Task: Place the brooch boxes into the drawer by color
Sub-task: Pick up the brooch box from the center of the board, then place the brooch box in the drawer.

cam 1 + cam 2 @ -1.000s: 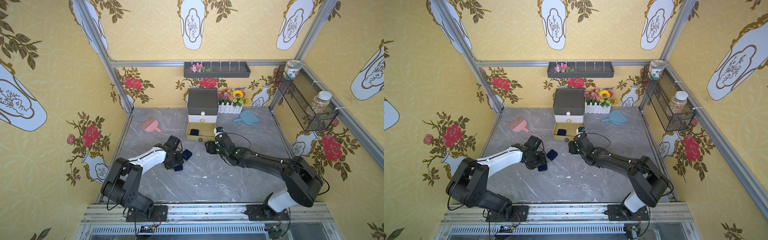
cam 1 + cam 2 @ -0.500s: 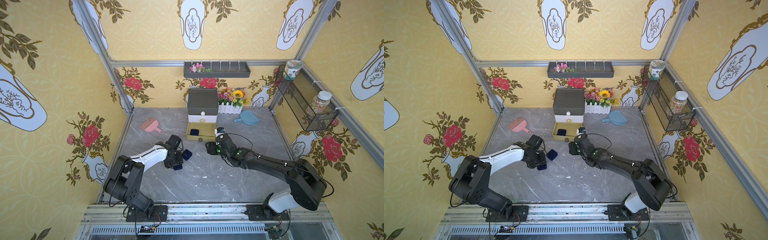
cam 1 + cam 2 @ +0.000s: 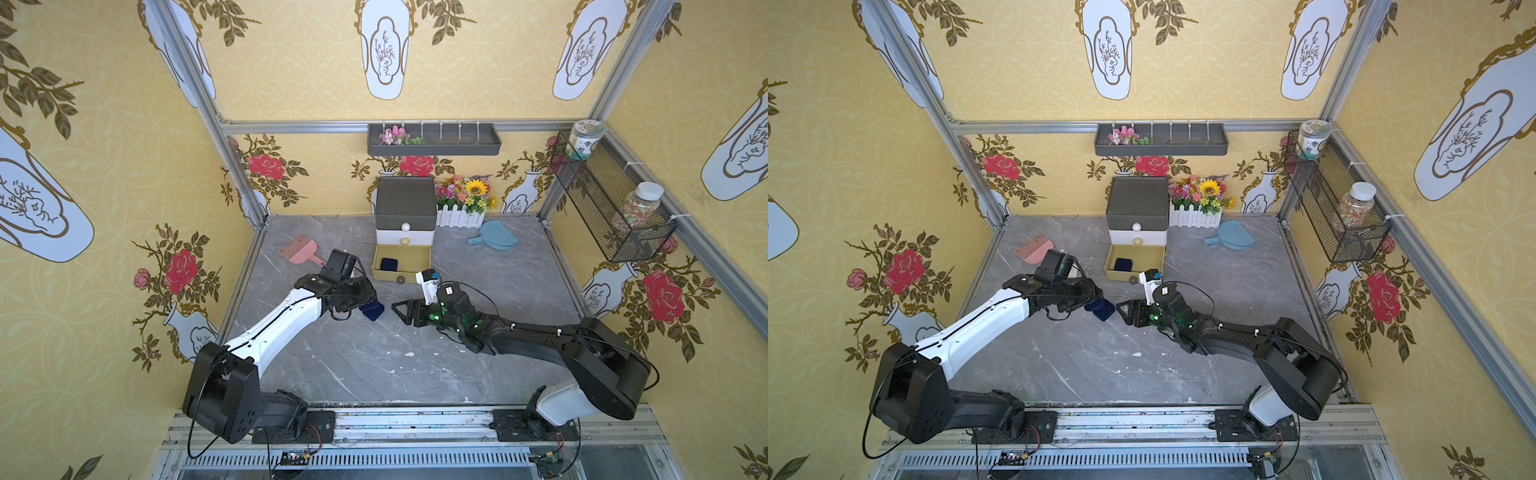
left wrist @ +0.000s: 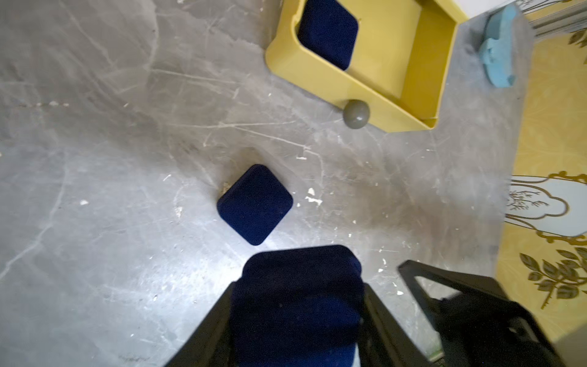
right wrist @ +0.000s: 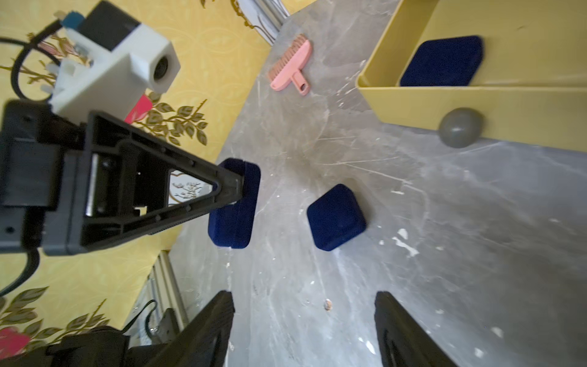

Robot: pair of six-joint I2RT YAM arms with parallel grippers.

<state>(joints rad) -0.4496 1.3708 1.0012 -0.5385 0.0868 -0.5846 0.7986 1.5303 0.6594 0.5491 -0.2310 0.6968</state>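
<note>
One navy box sits in the yellow drawer, my left gripper clamps a second box off the table — a third box lies there, yet to go (right gripper gapes, empty).

No legible text, jar label too small to read

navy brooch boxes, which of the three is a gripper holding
The navy box clamped in the left gripper, held on edge. The second box lies flat on the table; the third box sits in the open olive-yellow drawer.
</note>
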